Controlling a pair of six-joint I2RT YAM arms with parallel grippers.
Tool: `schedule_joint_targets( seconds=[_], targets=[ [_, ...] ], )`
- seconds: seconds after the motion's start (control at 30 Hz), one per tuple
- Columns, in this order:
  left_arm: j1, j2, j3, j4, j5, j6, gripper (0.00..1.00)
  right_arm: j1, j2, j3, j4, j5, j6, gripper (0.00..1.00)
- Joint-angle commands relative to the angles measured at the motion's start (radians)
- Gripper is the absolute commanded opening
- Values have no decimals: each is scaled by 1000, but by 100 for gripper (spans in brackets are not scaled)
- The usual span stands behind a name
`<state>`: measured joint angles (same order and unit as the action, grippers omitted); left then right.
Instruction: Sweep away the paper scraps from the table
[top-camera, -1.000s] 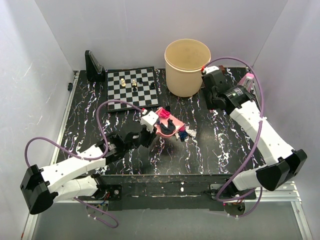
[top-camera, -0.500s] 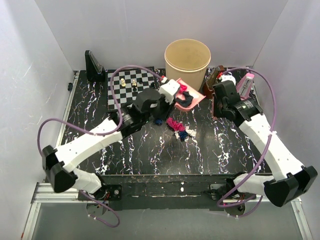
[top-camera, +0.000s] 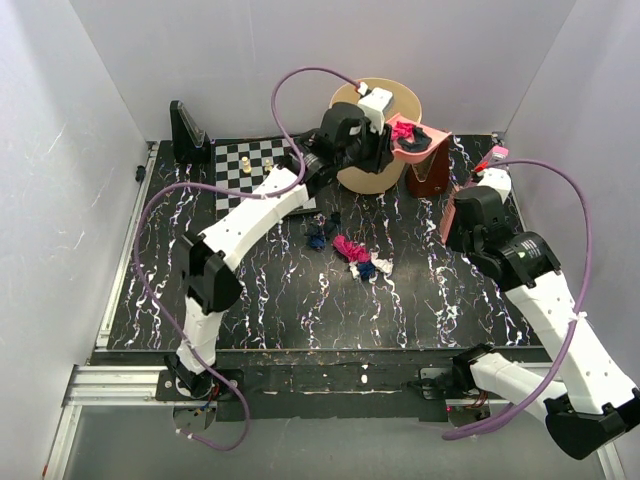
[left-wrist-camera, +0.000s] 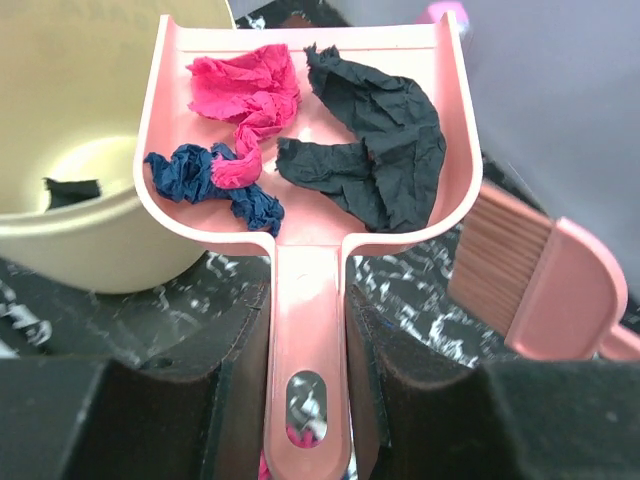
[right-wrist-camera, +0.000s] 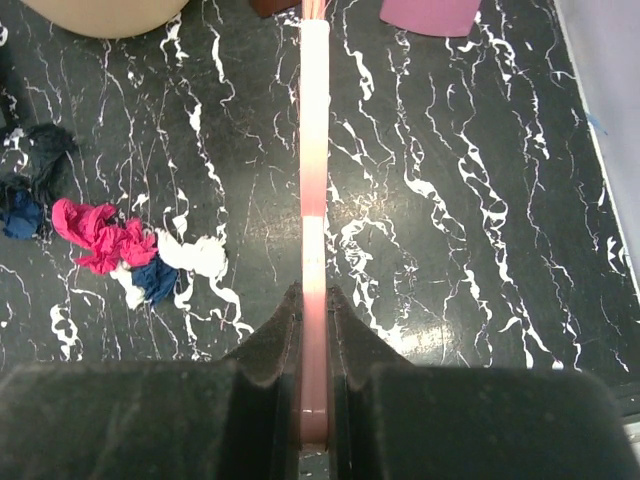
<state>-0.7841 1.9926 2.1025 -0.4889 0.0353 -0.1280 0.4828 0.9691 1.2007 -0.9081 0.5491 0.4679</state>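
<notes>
at the far side of the black, white-veined table (top-camera: 250, 290), the left fingers (left-wrist-camera: 308, 330) clamp the handle of a pink plastic dustpan (left-wrist-camera: 308, 270) from both sides and hold it roughly level beside a cream round plastic bucket (left-wrist-camera: 90, 230). the pan carries a magenta paper scrap (left-wrist-camera: 245, 90), a dark blue one (left-wrist-camera: 200, 180) and a large black one (left-wrist-camera: 375, 150); another black piece (left-wrist-camera: 72, 187) lies at the bottom of the bucket. the step in hand looks like emptying the pan. only its left edge overlaps the bucket rim, so the pan probably needs to shift fully over the mouth before it tips, or the scraps may drop onto the table to the right of the bucket. a slow, steady tilt toward the open lip should let the light, crumpled paper slide out together, while a jerk could flick pieces over the side walls.

the right fingers (right-wrist-camera: 313, 300) pinch the handle of a pink plastic brush (right-wrist-camera: 314, 150), which the left wrist view shows just beside the pan, so the tipping arm should keep clear of it. near the table's middle, more paper scraps (top-camera: 352, 248) in magenta, blue and white sit clustered, with darker ones (top-camera: 318, 238) just to their left, all not yet collected.
</notes>
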Motion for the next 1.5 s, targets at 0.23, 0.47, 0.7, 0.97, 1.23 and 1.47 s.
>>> schedule_joint_targets(
  seconds=[0.23,0.47,0.7,0.97,1.23,1.47],
  targets=[
    [181,51,10,307,202,-689,0,-13,-53,26,40,66,-12,1],
    [240,130,-65,594,359,-1094,0,-16,-61,30,41,57,-25,1],
    [247,172,-191,970,396,-1453,0,-19,-61,33,37,49,-31,1],
    [247,156,-272,1107,342,-1621,0,-19,-58,33,38,37,-26,1],
    [247,156,-343,1224,275,-1754,0,-19,-55,51,31,20,-21,1],
    [249,193,-338,1280,267,-1818,0,-19,-50,56,28,11,-17,1]
  ],
)
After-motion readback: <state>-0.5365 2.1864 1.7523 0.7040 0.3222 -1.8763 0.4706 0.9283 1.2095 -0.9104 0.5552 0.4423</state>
